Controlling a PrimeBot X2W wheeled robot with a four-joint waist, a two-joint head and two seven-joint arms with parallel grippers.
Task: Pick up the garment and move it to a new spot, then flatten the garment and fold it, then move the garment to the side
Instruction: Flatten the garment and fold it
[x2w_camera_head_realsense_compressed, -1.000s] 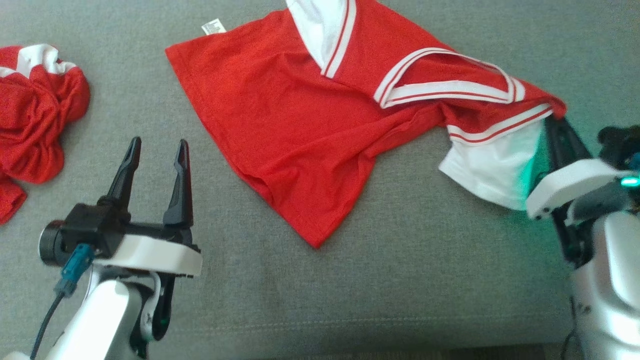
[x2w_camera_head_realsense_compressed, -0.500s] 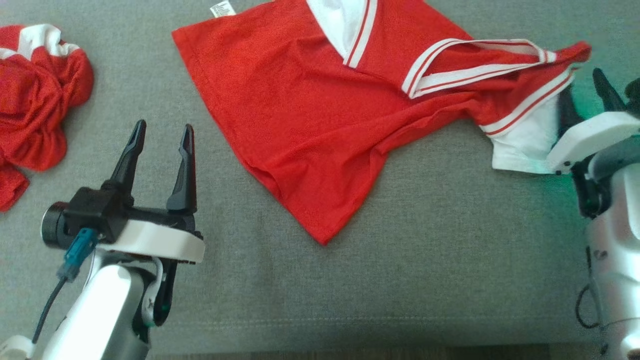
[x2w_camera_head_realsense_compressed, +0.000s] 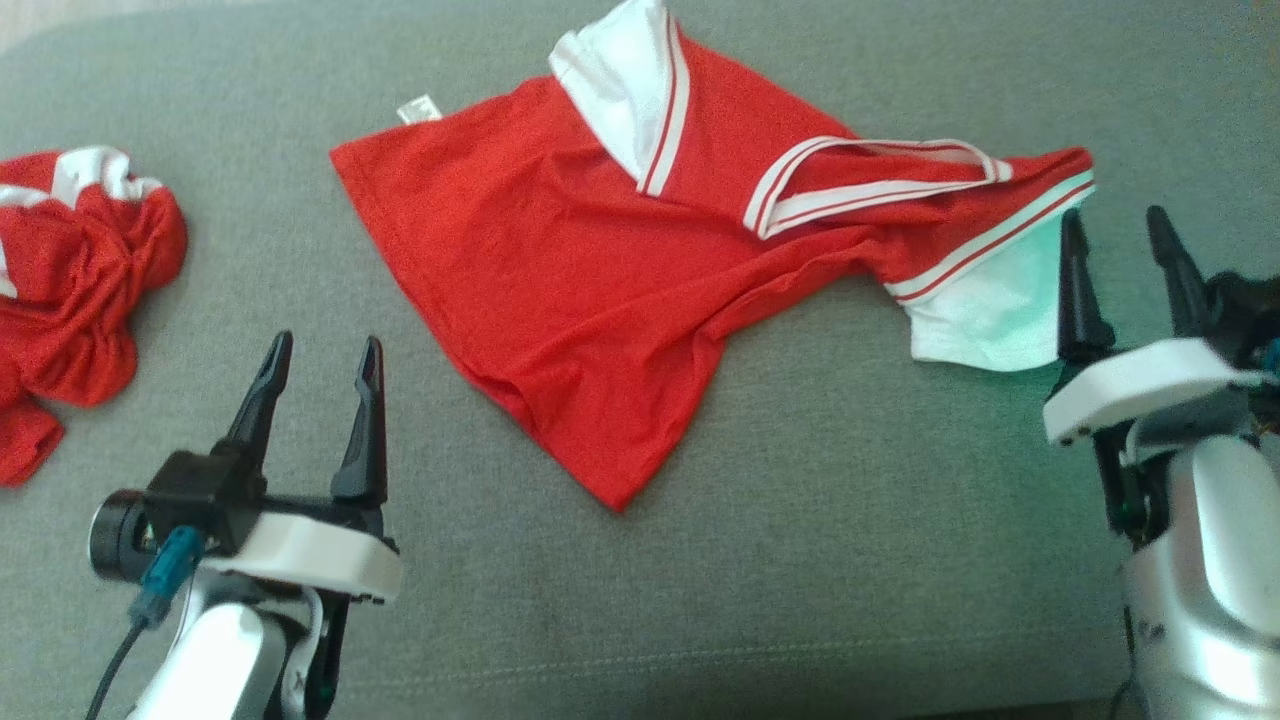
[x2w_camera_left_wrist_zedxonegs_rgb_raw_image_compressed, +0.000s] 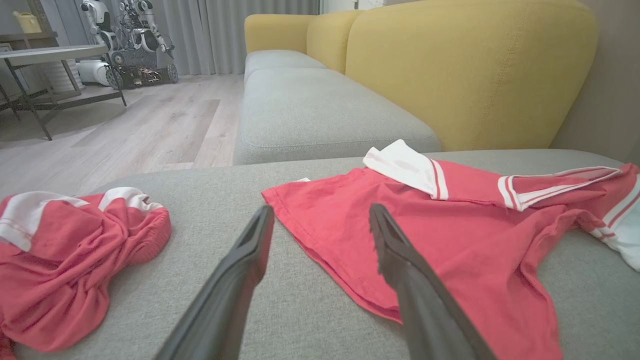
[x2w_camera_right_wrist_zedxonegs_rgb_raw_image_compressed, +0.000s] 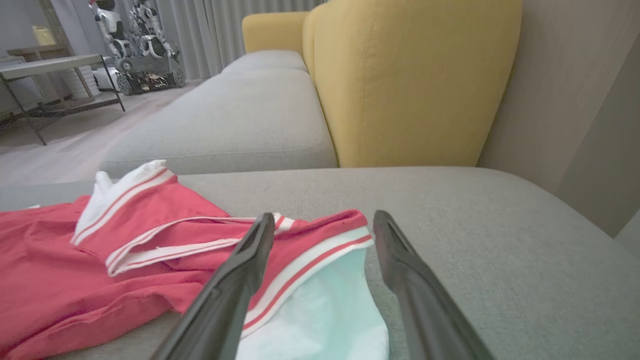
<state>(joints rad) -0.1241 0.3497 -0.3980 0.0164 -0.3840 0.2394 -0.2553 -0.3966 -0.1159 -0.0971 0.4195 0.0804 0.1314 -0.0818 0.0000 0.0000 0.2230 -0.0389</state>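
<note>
Right claw (x2w_camera_head_realsense_compressed: 1112, 215) stands spread and empty at the right edge of the frame, its fingers just beside the white sleeve (x2w_camera_head_realsense_compressed: 975, 320) of the red garment (x2w_camera_head_realsense_compressed: 560, 290). In the right wrist view that sleeve lies loose beneath the two fingers, not pinched. Left claw (x2w_camera_head_realsense_compressed: 327, 340) is spread too at the lower left, holding nothing, apart from the cloth. The red garment lies partly rumpled across the middle of the grey sofa seat (x2w_camera_head_realsense_compressed: 850, 520). A second bunched red shirt (x2w_camera_head_realsense_compressed: 80, 280) sits at the left edge.
</note>
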